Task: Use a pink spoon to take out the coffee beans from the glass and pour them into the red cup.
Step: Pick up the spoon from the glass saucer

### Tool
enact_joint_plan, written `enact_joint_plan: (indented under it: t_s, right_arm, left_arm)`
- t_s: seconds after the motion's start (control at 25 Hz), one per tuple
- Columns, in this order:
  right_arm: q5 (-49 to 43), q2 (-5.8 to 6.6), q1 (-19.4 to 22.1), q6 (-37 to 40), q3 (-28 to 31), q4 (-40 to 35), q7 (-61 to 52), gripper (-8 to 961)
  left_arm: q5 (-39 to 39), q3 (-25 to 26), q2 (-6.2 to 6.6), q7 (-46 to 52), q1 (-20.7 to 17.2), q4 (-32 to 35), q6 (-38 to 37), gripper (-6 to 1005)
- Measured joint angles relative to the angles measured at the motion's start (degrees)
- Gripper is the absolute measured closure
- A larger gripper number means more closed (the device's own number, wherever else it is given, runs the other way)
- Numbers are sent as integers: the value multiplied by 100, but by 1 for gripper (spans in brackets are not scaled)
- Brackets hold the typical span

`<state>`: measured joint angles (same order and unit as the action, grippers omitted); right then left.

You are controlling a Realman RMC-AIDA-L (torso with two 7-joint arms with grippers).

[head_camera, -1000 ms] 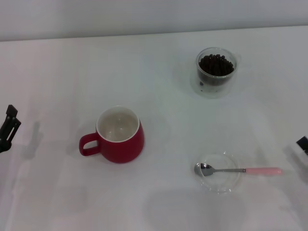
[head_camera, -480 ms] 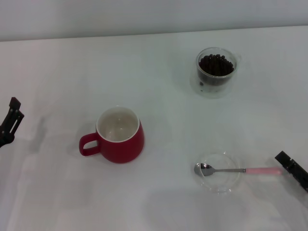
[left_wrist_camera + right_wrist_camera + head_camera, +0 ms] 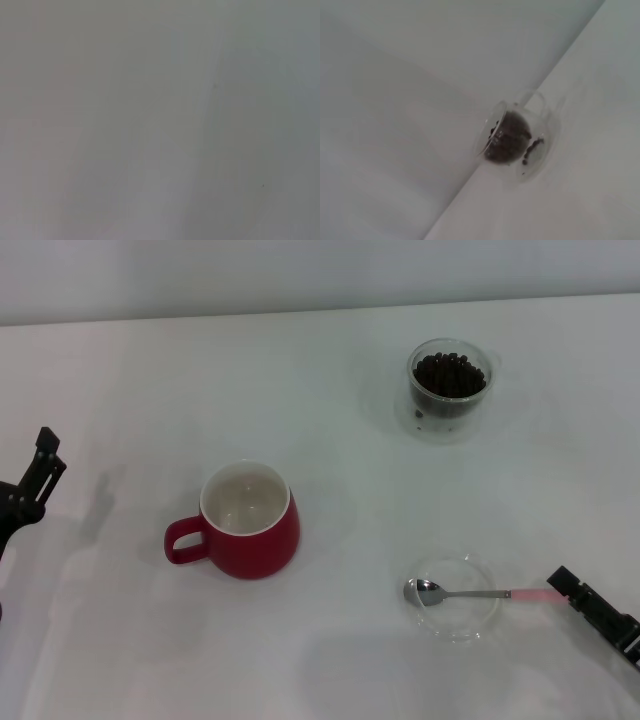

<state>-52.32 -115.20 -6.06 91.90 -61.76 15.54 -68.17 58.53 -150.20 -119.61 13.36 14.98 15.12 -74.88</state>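
The red cup [image 3: 248,523] stands left of centre with its white inside bare and its handle pointing left. At the back right, the glass [image 3: 450,390] holds a heap of coffee beans [image 3: 450,374]; the right wrist view shows the glass [image 3: 516,141] and beans [image 3: 507,141] too. The pink spoon [image 3: 480,593] lies with its metal bowl in a shallow clear saucer [image 3: 460,626]. Its pink handle points right. My right gripper [image 3: 566,584] hangs at the lower right, its tip at the handle's end. By the left edge is my left gripper [image 3: 40,468], well left of the cup.
Everything stands on a white table [image 3: 330,660] that runs back to a pale wall. Open surface lies between the cup, the glass and the saucer. The left wrist view shows only blank grey surface.
My right gripper has come in from the right edge to the end of the spoon's handle. My left gripper has moved up and a little right. The cup, glass and spoon have not moved.
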Motion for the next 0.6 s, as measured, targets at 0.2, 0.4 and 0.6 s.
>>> enact_joint_plan:
  t_s: [0.2, 0.4, 0.6]
  right_arm:
    - [-175, -8, -86, 19, 190, 137, 26, 109]
    - [-599, -10, -88, -24, 659, 188, 92, 122]
    - [-749, -10, -88, -53, 876, 363, 244, 265]
  left_arm:
    - [0, -2, -1, 0, 8, 0, 12, 108]
    - [0, -2, -1, 0, 12, 0, 18, 107]
    - [0, -1, -1, 0, 54, 0, 18, 107]
